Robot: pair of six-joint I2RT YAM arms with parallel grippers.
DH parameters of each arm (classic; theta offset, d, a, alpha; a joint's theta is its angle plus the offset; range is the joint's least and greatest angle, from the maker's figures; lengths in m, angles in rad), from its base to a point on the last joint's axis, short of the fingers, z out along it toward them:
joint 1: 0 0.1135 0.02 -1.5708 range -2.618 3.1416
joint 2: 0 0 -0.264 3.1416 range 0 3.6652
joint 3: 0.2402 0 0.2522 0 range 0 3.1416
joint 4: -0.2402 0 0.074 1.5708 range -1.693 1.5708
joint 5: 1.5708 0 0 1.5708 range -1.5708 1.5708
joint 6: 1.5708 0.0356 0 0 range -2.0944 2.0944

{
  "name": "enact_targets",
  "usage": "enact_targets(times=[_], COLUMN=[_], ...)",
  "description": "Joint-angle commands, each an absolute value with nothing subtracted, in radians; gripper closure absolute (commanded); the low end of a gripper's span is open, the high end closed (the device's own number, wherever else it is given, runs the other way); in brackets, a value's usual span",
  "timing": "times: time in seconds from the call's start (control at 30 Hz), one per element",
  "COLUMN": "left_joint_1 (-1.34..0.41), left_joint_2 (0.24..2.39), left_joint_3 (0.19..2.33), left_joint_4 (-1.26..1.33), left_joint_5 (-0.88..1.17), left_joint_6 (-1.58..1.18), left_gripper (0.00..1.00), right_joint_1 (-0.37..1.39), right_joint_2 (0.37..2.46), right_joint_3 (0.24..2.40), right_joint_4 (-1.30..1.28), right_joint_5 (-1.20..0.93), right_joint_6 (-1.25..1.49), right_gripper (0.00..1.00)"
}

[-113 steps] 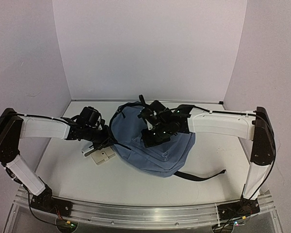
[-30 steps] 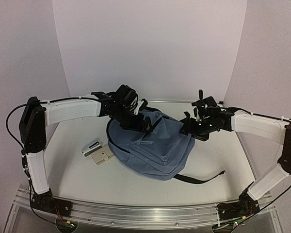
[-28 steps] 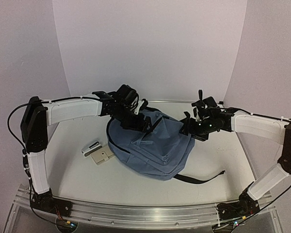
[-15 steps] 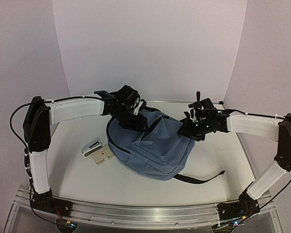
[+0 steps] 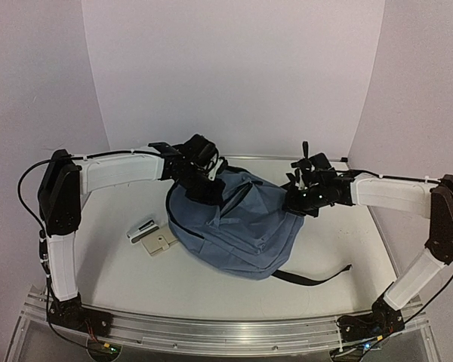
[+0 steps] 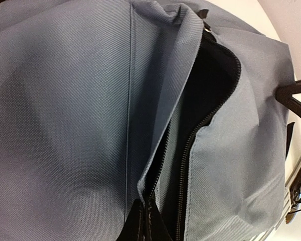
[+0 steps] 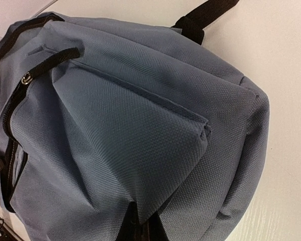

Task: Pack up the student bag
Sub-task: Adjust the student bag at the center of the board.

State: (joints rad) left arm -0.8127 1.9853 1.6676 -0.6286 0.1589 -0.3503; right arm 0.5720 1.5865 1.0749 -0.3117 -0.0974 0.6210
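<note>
Top external: high behind the near edge, looking down across tabletop (image 5: 106, 264). Wrist views: close on the student bag (image 5: 238, 226) from opposite sides; all three share it.

Beyond the left fingers (image 6: 138, 228), cropped by the lower edge, the student bag (image 6: 65, 100) gapes onto dark lining; its contents cannot be told. The right fingers (image 7: 130, 228), likewise cropped, perhaps pinch fabric.

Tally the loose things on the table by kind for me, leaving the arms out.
Soft grey-blue fabric backpack with black zippers: 1
Small white-and-dark oblong item: 1
Flat beige squarish item: 1
Total: 3
</note>
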Motion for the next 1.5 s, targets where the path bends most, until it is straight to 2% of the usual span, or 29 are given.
enact_targets(times=[0.0,0.2,0.3,0.33,0.43,0.53,0.63,0.77,0.87,1.17,1.47], left_joint_1=[-0.819,-0.860,-0.864,-0.863,-0.850,-0.831,-0.819,-0.816,-0.815,-0.814,-0.813], left_joint_2=[1.927,1.853,1.836,1.834,1.833,1.833,1.837,1.842,1.837,1.830,1.818], left_joint_3=[1.647,1.544,1.474,1.450,1.378,1.302,1.247,1.218,1.206,1.190,1.185], left_joint_4=[-0.622,-0.443,-0.349,-0.335,-0.310,-0.243,-0.180,-0.139,-0.125,-0.082,-0.060], left_joint_5=[0.228,0.338,0.319,0.289,0.216,0.207,0.213,0.222,0.222,0.235,0.239], left_joint_6=[-0.416,-0.605,-0.699,-0.727,-0.805,-0.874,-0.917,-0.934,-0.934,-0.924,-0.913], left_gripper=[1.00,1.00,1.00,1.00,1.00,1.00,1.00,1.00,1.00,1.00,1.00], right_joint_1=[0.496,0.426,0.425,0.425,0.427,0.454,0.515,0.636,0.722,0.914,0.971], right_joint_2=[1.631,1.776,1.839,1.851,1.849,1.815,1.775,1.759,1.767,1.881,2.014], right_joint_3=[1.171,1.337,1.431,1.458,1.513,1.531,1.542,1.565,1.576,1.645,1.711], right_joint_4=[-0.300,-0.300,-0.318,-0.330,-0.376,-0.425,-0.483,-0.560,-0.607,-0.740,-0.864], right_joint_5=[0.000,0.000,0.027,0.030,0.059,0.134,0.225,0.311,0.320,0.377,0.475], right_joint_6=[0.510,0.386,0.346,0.337,0.319,0.317,0.325,0.353,0.391,0.473,0.521], right_gripper=[1.00,1.00,1.00,0.95,0.66,0.42,0.29,0.20,0.16,0.15,0.14])
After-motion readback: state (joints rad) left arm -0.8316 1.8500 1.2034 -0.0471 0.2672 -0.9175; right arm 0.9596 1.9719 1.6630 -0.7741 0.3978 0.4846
